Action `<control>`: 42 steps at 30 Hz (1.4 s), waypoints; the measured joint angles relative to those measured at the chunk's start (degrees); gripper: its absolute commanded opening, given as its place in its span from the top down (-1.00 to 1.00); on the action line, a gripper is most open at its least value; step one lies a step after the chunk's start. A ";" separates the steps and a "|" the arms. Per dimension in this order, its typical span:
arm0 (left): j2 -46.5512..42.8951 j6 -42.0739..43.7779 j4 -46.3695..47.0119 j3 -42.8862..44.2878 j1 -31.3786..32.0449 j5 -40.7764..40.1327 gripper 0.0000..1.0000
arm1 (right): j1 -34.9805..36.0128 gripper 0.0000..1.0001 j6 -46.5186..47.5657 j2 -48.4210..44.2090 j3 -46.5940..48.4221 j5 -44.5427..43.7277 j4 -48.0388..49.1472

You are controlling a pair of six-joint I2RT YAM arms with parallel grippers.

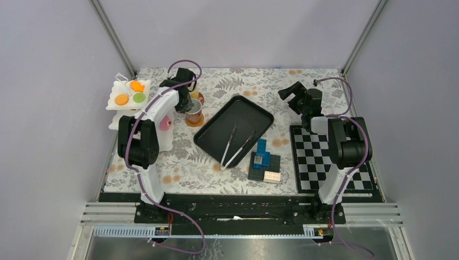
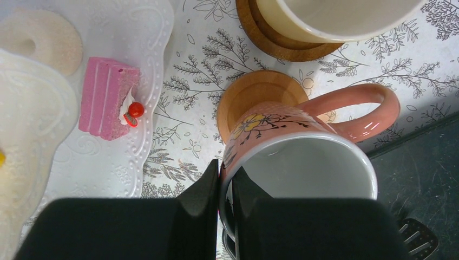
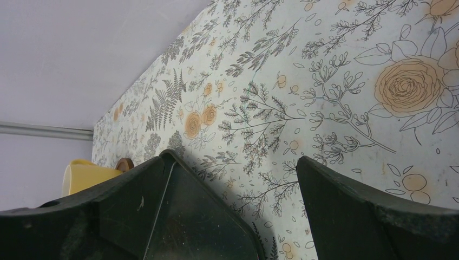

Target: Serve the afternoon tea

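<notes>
Floral tablecloth (image 1: 227, 86), grey walls | left gripper (image 2: 226, 189) pinching the rim of the pink floral mug (image 2: 270, 122), centre-left in top view, above a brown coaster (image 2: 254, 95) | right gripper (image 3: 235, 157) spread wide, upper right.

The tongs (image 1: 237, 146) lie in the tray (image 1: 246, 111) at mid-table, with the brick stack (image 1: 264, 162) just before its right corner. Left of the tray the near mug (image 1: 194, 112) sits on a coaster (image 2: 254, 100), the far mug (image 1: 194, 93) is behind it, and the tiered stand (image 1: 122, 89) is further left.
</notes>
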State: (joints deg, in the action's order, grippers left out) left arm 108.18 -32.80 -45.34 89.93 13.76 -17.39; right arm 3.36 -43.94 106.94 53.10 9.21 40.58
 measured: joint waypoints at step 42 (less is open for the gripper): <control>-32.39 7.28 13.18 -7.41 23.39 16.96 -0.98 | 6.14 -0.97 25.59 -59.54 4.44 -8.20 -58.88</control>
State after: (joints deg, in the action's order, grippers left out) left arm 75.79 -25.52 -32.16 82.52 37.15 -0.43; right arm 9.50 -18.35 47.40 57.54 1.02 -18.31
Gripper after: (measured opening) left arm 0.979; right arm 0.985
